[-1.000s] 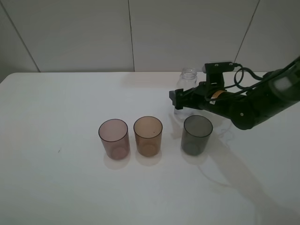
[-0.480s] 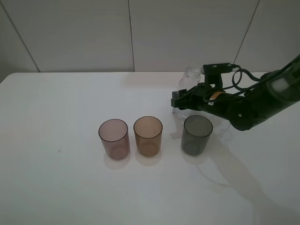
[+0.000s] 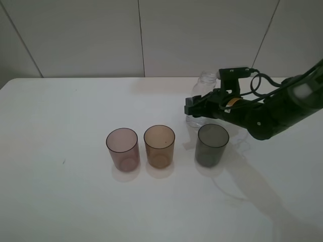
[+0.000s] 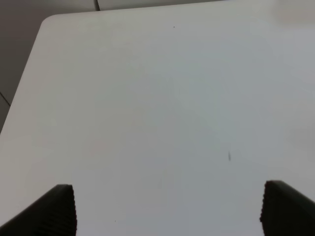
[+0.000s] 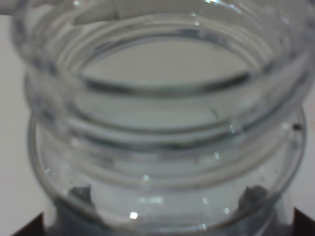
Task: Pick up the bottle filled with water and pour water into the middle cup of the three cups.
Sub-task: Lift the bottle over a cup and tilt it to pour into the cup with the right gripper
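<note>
**Item 1.** Small clear colourless plastic bottle with rounded shoulders and a threaded neck without a cap. We log it right of centre in the high view, just behind the dark smoky-grey translucent plastic tumbler and taller than it. In the right wrist view the bottle fills the frame, with its open mouth and thread ridges nearest the lens. We cannot read a water level, but the base rests on the counter.

**Item 2.** Black right end effector, closed on the bottle's body below the shoulders. Its dark pads show through the plastic.

**Item 3.** Row of three same-sized tumblers at mid-frame: the pinkish-mauve translucent plastic tumbler on the left, the amber-brown translucent plastic tumbler in the middle, and the grey one on the right. All are upright and apart from one another.

**Item 4.** Left end effector, jaws spread wide over the counter.

**Surroundings.** We note a plain white counter with a rounded corner, and behind it a pale panelled wall with thin dark seams.
</note>
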Robot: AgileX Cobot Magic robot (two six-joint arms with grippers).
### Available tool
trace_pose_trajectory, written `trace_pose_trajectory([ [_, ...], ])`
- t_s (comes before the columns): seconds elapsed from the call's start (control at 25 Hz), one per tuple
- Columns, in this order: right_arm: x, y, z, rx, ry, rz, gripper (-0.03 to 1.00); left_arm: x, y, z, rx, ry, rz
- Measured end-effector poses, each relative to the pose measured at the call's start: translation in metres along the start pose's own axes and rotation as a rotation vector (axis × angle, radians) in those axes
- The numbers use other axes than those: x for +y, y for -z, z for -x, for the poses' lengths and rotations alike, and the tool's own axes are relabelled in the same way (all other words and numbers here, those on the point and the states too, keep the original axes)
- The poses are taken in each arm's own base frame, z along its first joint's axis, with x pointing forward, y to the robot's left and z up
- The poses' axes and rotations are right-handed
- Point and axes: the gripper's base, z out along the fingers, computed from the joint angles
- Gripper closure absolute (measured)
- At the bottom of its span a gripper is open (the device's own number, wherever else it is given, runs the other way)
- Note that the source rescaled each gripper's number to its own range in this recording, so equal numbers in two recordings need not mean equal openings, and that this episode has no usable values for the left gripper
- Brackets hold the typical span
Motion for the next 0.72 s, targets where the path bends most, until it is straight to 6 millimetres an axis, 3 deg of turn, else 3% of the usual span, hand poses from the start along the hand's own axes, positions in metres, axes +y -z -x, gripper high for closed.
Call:
trace_pose_trajectory([
  [0.16, 0.000, 0.009, 0.017, -0.019, 0.040, -0.006, 0.97, 0.000, 0.000, 0.000, 0.000, 0.000, 0.000],
  [0.48, -0.001, 0.049, 0.062, 0.014, 0.402, -0.049, 0.97, 0.000, 0.000, 0.000, 0.000, 0.000, 0.000],
  [0.72, 0.001, 0.064, 0.073, 0.049, 0.581, -0.048, 0.97, 0.000, 0.000, 0.000, 0.000, 0.000, 0.000],
])
